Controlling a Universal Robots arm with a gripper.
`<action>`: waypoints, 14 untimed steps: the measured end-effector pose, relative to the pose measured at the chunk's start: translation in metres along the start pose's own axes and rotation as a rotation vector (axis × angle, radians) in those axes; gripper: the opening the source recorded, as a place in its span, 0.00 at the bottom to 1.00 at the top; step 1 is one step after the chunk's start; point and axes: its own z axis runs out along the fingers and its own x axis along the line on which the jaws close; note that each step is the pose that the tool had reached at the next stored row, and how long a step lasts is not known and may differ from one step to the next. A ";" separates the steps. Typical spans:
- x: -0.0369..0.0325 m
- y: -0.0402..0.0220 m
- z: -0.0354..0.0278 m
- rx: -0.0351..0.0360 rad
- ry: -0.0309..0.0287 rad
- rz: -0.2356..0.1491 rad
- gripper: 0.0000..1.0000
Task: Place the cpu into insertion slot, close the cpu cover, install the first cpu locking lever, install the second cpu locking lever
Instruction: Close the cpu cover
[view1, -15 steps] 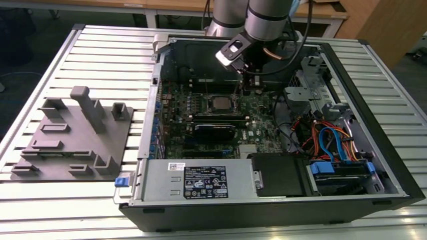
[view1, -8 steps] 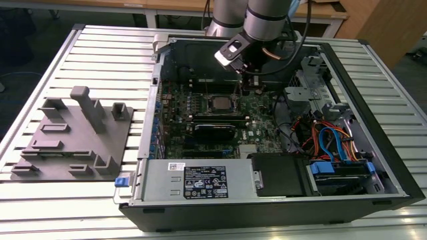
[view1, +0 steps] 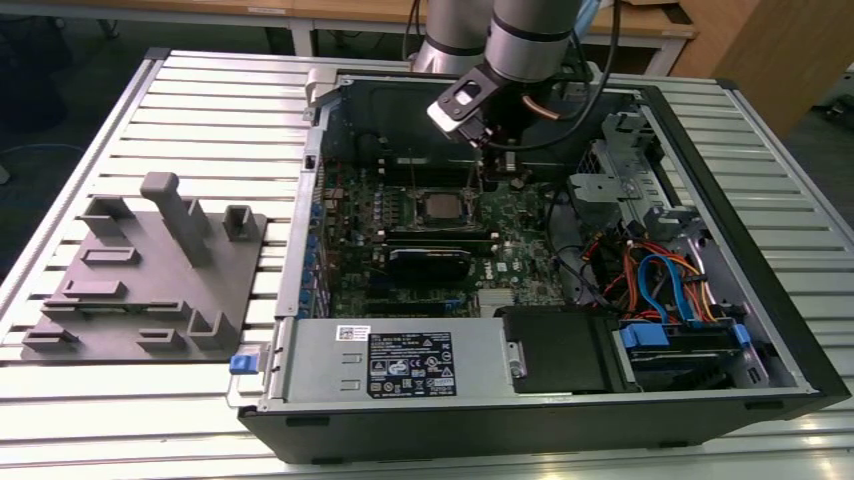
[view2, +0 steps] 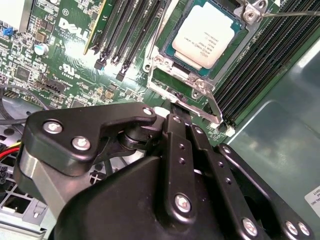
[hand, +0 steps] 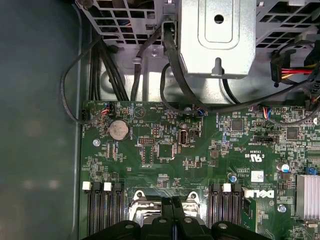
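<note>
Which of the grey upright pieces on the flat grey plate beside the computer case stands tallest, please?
The slanted grey post towards the back of the plate; it towers over the low grey blocks around it.

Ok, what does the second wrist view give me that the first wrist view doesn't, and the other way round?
Second wrist view: the small square cpu with its pale silver-grey metal face, seated inside the thin silvery metal cpu cover frame.

First wrist view: a round silver coin battery, a grey sheet-metal bracket and a bundle of black cables beside it.

In both wrist views: the green motherboard, the long black memory slots, and the black gripper, shut, its tips close to the cover frame.
</note>
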 end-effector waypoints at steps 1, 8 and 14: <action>0.0000 -0.0002 0.0000 0.0000 0.0000 0.000 0.11; 0.0000 -0.0019 0.0004 0.0000 0.0000 0.000 0.11; 0.0000 -0.0029 0.0007 0.0000 0.0000 0.000 0.11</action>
